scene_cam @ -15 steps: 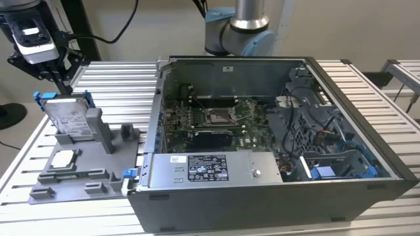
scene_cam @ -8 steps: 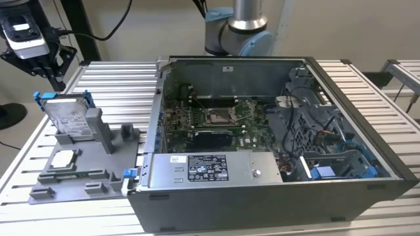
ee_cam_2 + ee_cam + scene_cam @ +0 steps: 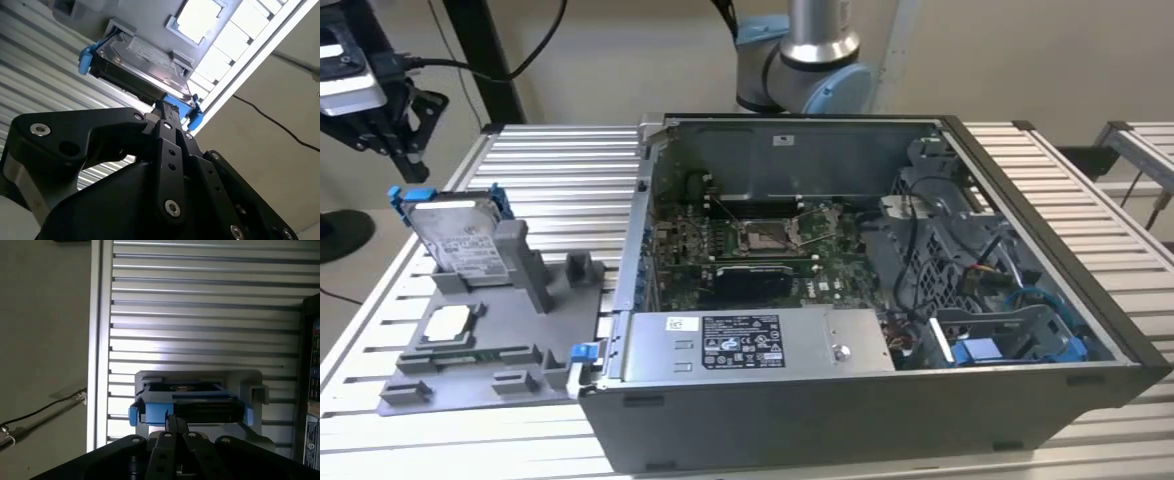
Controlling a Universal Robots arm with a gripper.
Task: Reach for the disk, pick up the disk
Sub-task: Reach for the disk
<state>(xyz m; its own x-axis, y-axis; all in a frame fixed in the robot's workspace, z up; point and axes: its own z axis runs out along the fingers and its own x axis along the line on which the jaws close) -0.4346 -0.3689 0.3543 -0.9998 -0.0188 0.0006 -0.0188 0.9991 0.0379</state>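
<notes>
The disk (image 3: pixel 458 238) is a silver hard drive with a white label and blue bracket tabs. It stands on edge in the grey holder (image 3: pixel 520 300) at the exterior view's left. My black gripper (image 3: pixel 394 145) hangs above the disk and further left, apart from it. In both wrist views the disk (image 3: pixel 145 60) (image 3: pixel 190 402) lies just beyond the gripper (image 3: pixel 167 107) (image 3: pixel 175 421). The fingertips are pressed together, shut on nothing.
An open computer case (image 3: pixel 881 300) fills the middle and the exterior view's right of the slatted metal table (image 3: pixel 560 160). A small silver-white chip (image 3: pixel 447 322) lies in the holder's base. A black stand (image 3: pixel 487 60) and cables rise behind the gripper. The table edge runs close by the holder.
</notes>
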